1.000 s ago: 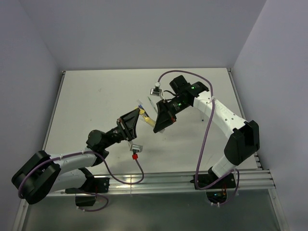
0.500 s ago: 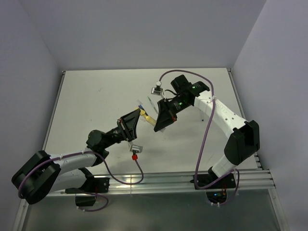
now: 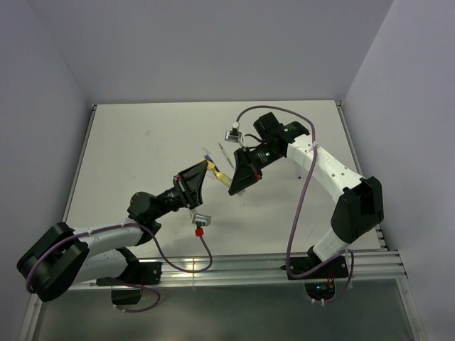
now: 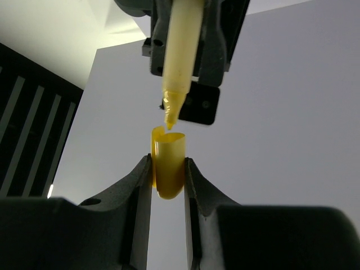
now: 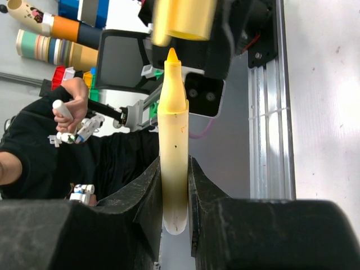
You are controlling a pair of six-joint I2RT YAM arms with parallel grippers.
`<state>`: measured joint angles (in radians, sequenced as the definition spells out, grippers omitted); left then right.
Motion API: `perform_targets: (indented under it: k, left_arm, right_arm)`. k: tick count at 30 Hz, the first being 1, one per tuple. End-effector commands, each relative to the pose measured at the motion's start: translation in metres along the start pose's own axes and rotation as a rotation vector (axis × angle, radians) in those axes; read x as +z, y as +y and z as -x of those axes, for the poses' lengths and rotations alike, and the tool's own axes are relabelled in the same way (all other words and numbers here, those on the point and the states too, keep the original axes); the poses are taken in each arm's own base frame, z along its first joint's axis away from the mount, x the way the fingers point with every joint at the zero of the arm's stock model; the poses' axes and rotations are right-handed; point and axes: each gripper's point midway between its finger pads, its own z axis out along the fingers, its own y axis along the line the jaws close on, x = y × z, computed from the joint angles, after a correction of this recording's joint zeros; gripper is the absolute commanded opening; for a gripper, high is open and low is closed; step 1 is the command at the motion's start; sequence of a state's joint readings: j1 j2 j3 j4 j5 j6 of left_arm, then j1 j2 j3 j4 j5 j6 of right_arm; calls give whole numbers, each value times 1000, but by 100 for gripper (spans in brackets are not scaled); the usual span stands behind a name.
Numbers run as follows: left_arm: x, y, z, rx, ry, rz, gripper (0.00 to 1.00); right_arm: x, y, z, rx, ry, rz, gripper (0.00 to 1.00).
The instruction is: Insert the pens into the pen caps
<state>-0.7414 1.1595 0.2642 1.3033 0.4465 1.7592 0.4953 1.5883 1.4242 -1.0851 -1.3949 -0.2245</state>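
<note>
My left gripper point(image 3: 210, 167) point(image 4: 169, 169) is shut on the bright yellow pen cap point(image 4: 169, 162) point(image 3: 211, 165), with the cap's open mouth facing the right gripper. My right gripper point(image 3: 230, 182) point(image 5: 173, 185) is shut on the pale yellow pen point(image 5: 173, 140) point(image 4: 180, 50) point(image 3: 221, 177). The pen's pointed tip sits right at the cap's mouth in the left wrist view, roughly in line with it. In the right wrist view the cap point(image 5: 183, 19) is just beyond the tip. Both are held in the air above the table's middle.
Small pale items point(image 3: 222, 152) lie on the white table point(image 3: 142, 149) just behind the grippers; I cannot tell what they are. A metal rail point(image 3: 284, 264) runs along the near edge. Purple cables point(image 3: 302, 206) loop off both arms. A person point(image 5: 50, 140) stands beyond the rail.
The right arm's wrist has shifted slightly, keeping the pen tip at the cap's mouth. Both grips are unchanged and the left arm has stayed still.
</note>
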Motion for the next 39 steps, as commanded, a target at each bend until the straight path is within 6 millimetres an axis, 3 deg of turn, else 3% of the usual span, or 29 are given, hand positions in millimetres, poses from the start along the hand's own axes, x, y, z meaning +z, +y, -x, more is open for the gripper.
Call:
perform_targets:
  k: [1, 12, 17, 28, 39]
  left_arm:
    - [-10, 94, -13, 137, 59, 320, 0]
    - [-9, 92, -6, 142, 27, 316, 0]
    - [-9, 85, 7, 160, -33, 302, 0]
    - [-5, 82, 15, 169, -73, 296, 0]
    - [-3, 78, 3, 151, -20, 271, 0]
  right_arm:
    - [-2, -3, -3, 2, -8, -3, 0]
    - [-5, 10, 4, -30, -27, 10, 0]
    - [-4, 18, 7, -48, -25, 32, 0]
    - [-2, 20, 12, -59, -22, 49, 0]
    - [-2, 24, -5, -65, -16, 25, 0]
